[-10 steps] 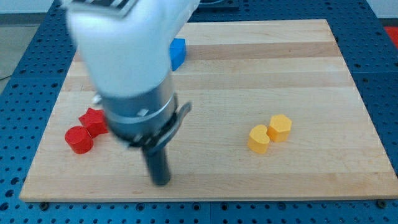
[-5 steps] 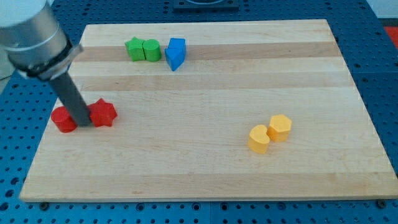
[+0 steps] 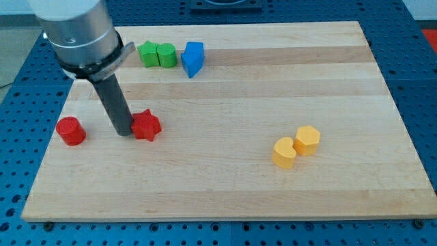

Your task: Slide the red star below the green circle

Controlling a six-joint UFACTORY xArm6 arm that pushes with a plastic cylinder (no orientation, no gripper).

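Observation:
The red star (image 3: 146, 126) lies on the wooden board (image 3: 225, 164) at the view's left of centre. My tip (image 3: 123, 132) touches the star's left side. The green circle (image 3: 166, 55) sits near the view's top, well above the star and slightly to its right. A green star (image 3: 147, 53) touches the circle's left side. A red cylinder (image 3: 70, 131) stands to the left of my tip, apart from it.
A blue block (image 3: 193, 59) stands just right of the green circle. A yellow rounded block (image 3: 284, 152) and a yellow hexagon (image 3: 308, 139) sit together at the view's right. The arm's grey body (image 3: 78, 34) hangs over the board's upper left.
My tip moved from the board's lower middle to between the two red blocks, then pushed the red star to the right, away from the red cylinder.

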